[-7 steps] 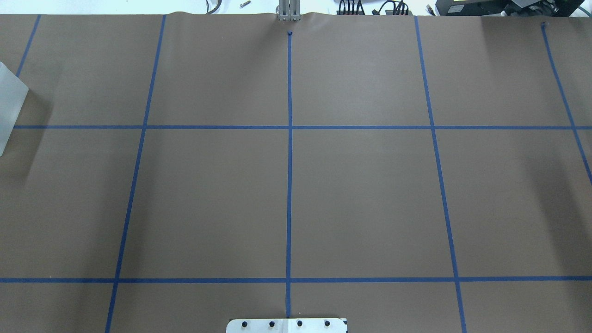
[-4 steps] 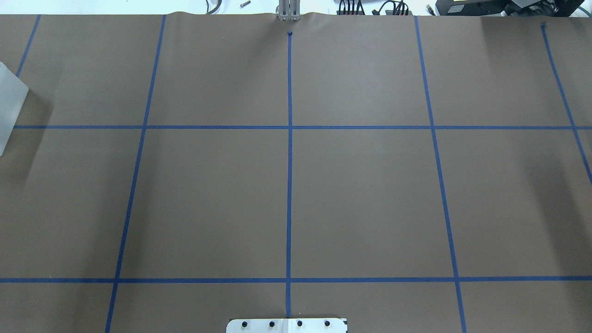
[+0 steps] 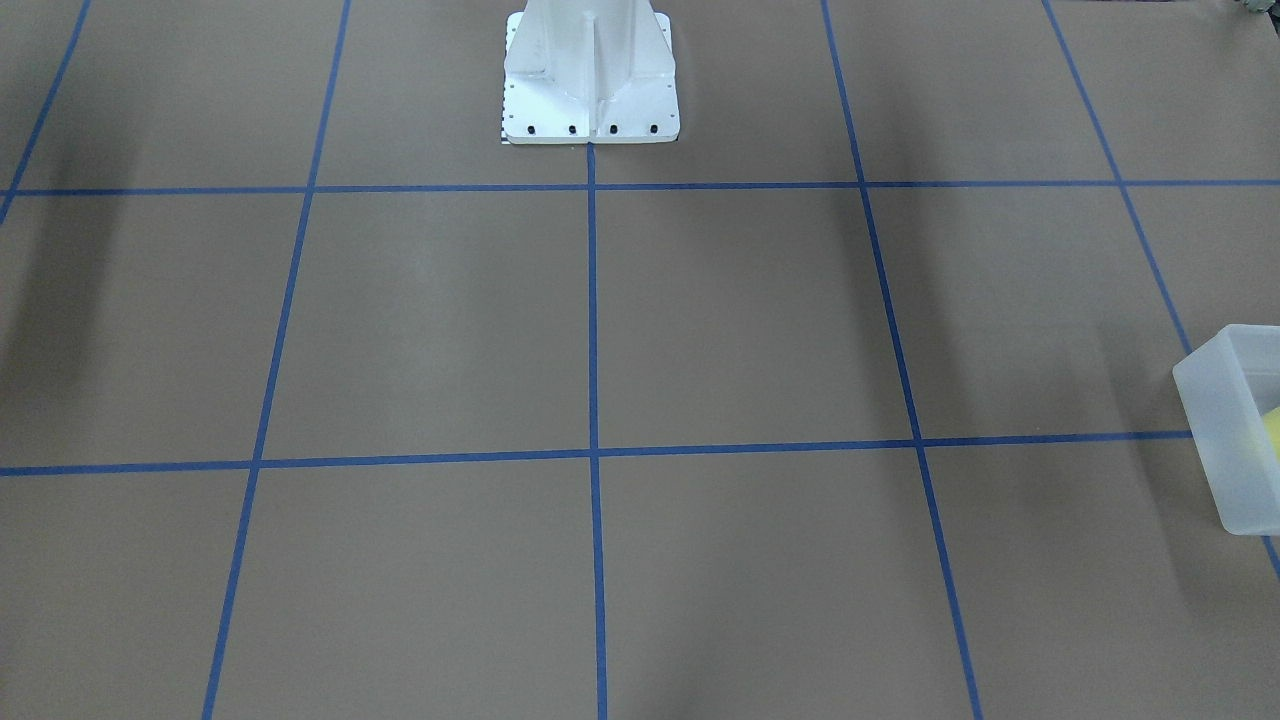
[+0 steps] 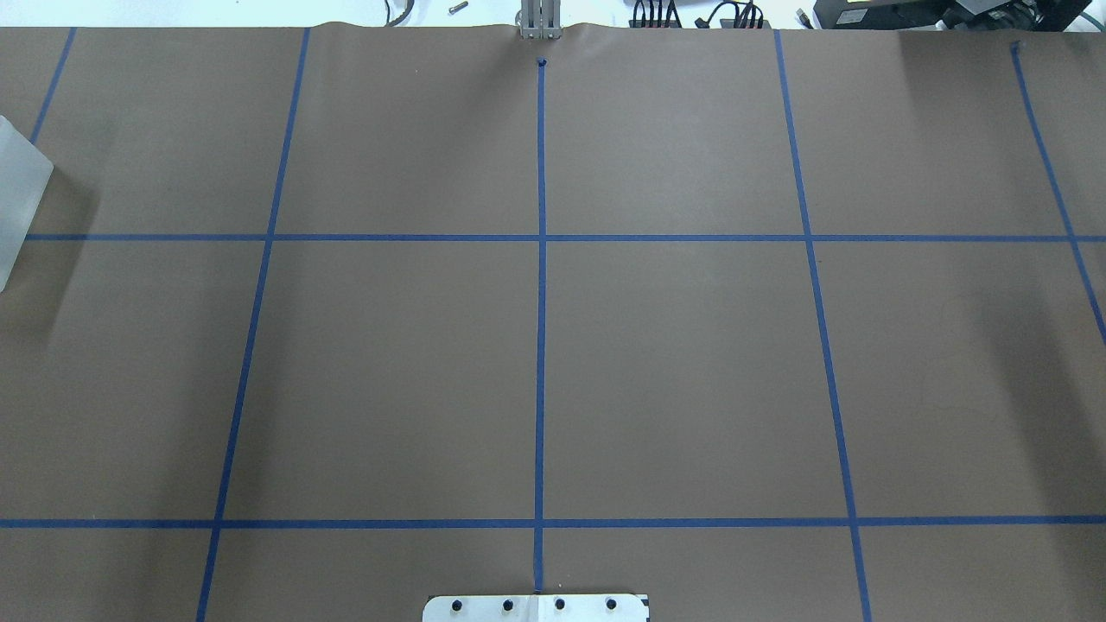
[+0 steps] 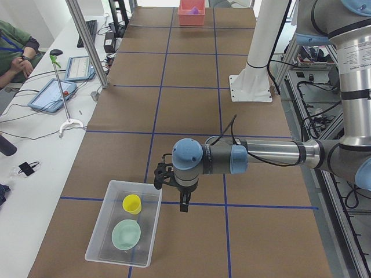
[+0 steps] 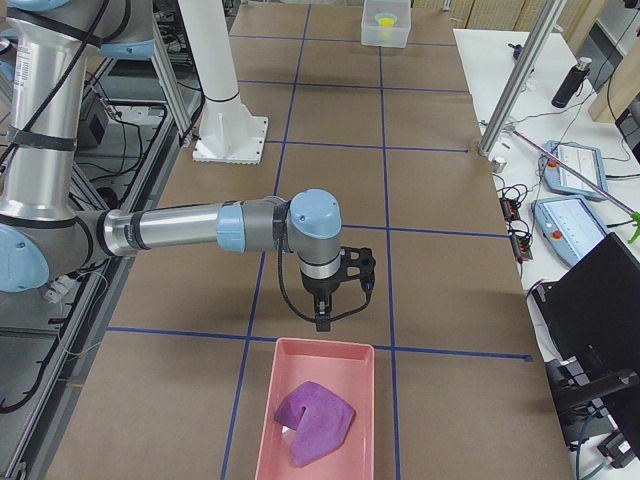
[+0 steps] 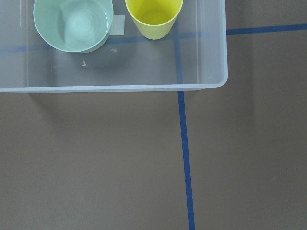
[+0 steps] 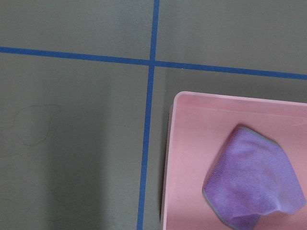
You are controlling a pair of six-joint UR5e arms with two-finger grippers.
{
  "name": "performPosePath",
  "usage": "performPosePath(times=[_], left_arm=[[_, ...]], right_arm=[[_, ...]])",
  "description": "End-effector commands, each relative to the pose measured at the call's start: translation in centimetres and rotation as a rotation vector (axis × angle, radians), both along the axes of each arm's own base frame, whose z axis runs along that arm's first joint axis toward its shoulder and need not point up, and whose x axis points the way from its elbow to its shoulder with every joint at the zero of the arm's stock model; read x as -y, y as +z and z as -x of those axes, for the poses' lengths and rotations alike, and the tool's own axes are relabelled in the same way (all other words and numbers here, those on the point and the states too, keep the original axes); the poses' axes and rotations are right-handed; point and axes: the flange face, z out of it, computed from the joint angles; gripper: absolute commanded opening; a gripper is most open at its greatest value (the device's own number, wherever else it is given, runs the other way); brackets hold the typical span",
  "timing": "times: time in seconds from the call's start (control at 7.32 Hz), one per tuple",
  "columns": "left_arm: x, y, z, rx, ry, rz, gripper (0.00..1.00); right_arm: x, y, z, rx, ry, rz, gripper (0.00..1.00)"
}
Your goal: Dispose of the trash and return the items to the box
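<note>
The frosted-white box (image 5: 156, 226) stands on the table at the robot's left end. In it are the yellow cup (image 5: 132, 204), upright, and a mint-green bowl (image 5: 126, 234). The left wrist view looks down on the box's rim (image 7: 120, 88), the cup (image 7: 153, 17) and the bowl (image 7: 73, 24). My left gripper (image 5: 184, 202) hangs beside the box, well above the table; I cannot tell whether it is open or shut. My right gripper (image 6: 322, 315) hangs just before a pink tray (image 6: 320, 365) holding a purple cloth (image 6: 315, 420); I cannot tell its state either. Neither gripper visibly holds anything.
The white robot pedestal (image 3: 590, 80) stands at the table's robot-side edge. The box's corner shows at the overhead view's left edge (image 4: 17, 199) and at the front view's right edge (image 3: 1225, 430). Brown paper with blue tape lines covers the table. Tablets and cables lie on a side bench (image 5: 52, 92).
</note>
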Motion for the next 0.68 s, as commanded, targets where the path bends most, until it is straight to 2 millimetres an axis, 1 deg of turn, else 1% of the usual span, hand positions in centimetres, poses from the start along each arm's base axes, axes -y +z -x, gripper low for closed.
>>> performPosePath(times=[0.0,0.14,0.55], left_arm=[[-0.2,1.6,-0.1,-0.003,0.001,0.037,0.99],[-0.4,2.5,-0.1,-0.001,0.003,0.056,0.99],[-0.2,2.6,-0.6,0.002,0.016,0.063,0.99]], right_arm=[[0.1,-0.3,0.0,0.002,0.001,-0.007,1.0],[0.1,-0.6,0.0,0.002,0.001,-0.012,1.0],[0.0,-0.5,0.0,0.002,0.005,-0.006,1.0]])
